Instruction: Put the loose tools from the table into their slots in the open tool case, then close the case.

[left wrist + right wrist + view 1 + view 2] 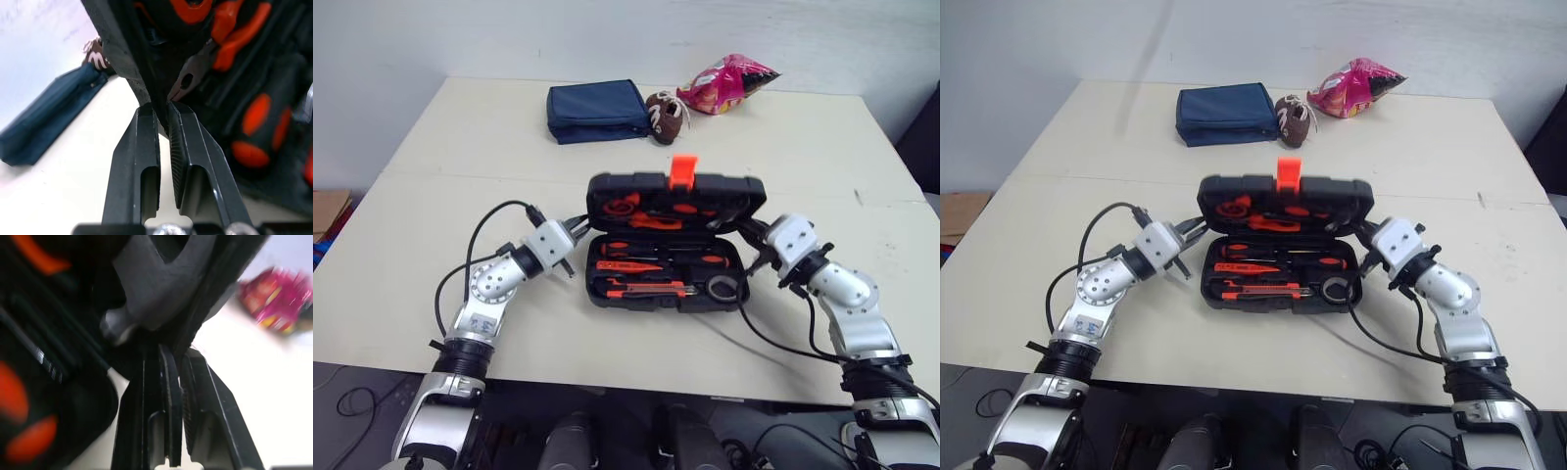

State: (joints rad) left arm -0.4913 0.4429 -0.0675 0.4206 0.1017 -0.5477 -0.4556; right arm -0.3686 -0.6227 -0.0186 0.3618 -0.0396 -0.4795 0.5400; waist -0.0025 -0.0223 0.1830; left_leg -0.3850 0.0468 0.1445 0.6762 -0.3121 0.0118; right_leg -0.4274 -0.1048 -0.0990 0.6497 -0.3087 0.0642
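A black plastic tool case (646,305) sat open near the front of the cream worktop (460,157), between the robot's two arms. Its lid (724,186) stood raised along the back edge, leaning a little over the base, with a bright orange latch (682,171) sticking up from the middle of its top rim. In the base, orange-and-black-handled screwdrivers (631,265) lay lengthwise in their slots, an orange utility knife (646,287) lay in front of them, and a dark roll of tape (724,286) sat in the front right corner. More orange-handled pieces were clipped inside the lid, among them a pair of pliers (188,81).

The left hand (579,227) was at the lid's left end, low down near the hinge. From its wrist camera the two black fingers (142,147) stood almost together, their tips nipping the lid's thin edge. The right hand (751,233) was at the matching spot on the lid's right end, and its fingers (168,391) were likewise drawn close with the lid's rim caught between the tips.

Well behind the case, towards the far side of the worktop, lay a navy blue fabric pouch (597,110). A small brown object with white lacing (666,117) rested just beside the pouch's right end, and a crinkled pink snack bag (729,81) lay next to that.
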